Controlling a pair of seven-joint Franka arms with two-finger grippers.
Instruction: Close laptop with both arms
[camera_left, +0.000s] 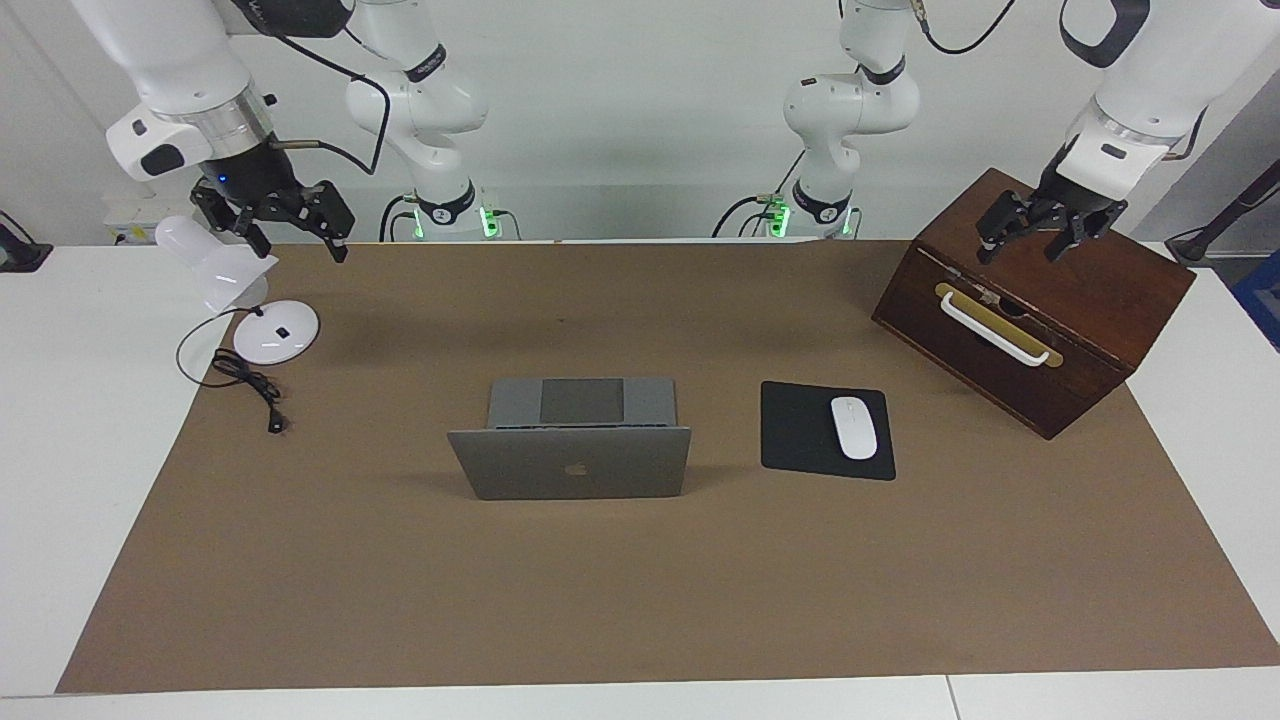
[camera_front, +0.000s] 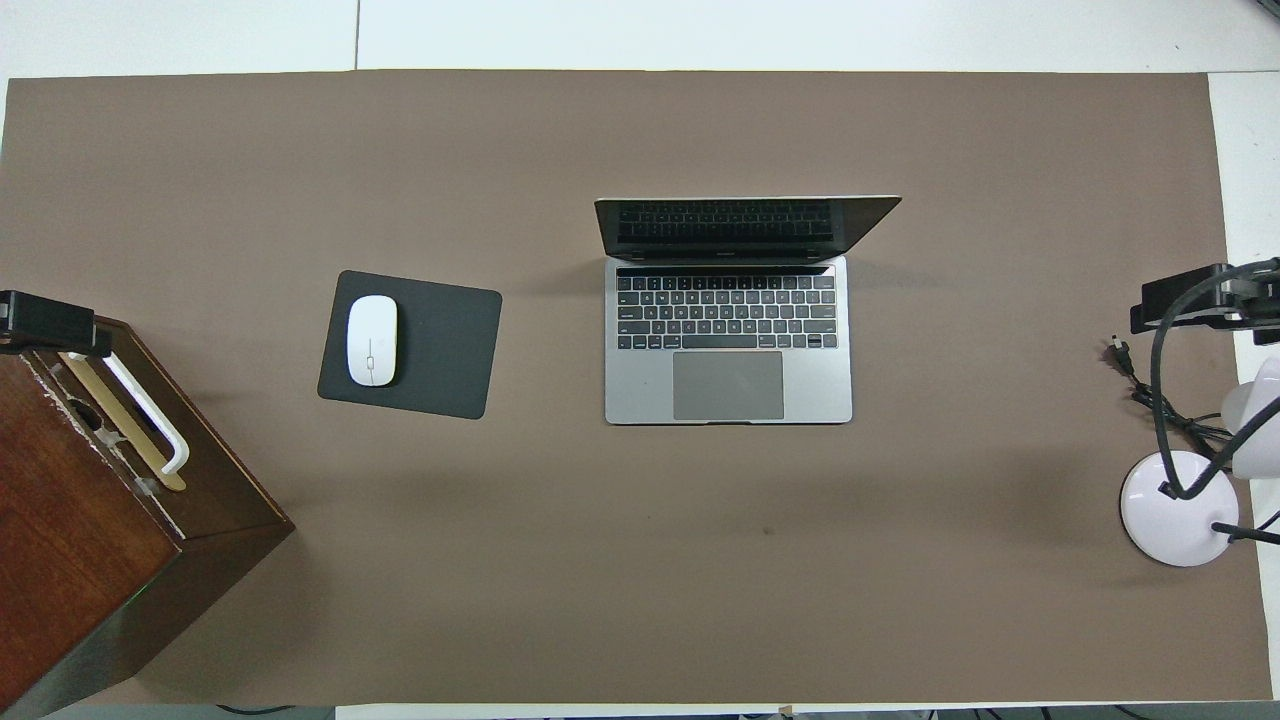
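Note:
The silver-grey laptop (camera_left: 575, 462) (camera_front: 728, 340) stands open in the middle of the brown mat, its lid upright on the side farther from the robots, dark keyboard showing. My right gripper (camera_left: 293, 238) hangs open in the air over the desk lamp at the right arm's end of the table. My left gripper (camera_left: 1020, 250) hangs open over the wooden box at the left arm's end. Both are well away from the laptop and hold nothing.
A black mouse pad (camera_left: 800, 430) with a white mouse (camera_left: 853, 427) lies beside the laptop toward the left arm's end. A dark wooden box (camera_left: 1040, 320) with a white handle stands there too. A white desk lamp (camera_left: 275, 330) and its cord (camera_left: 250, 385) are at the right arm's end.

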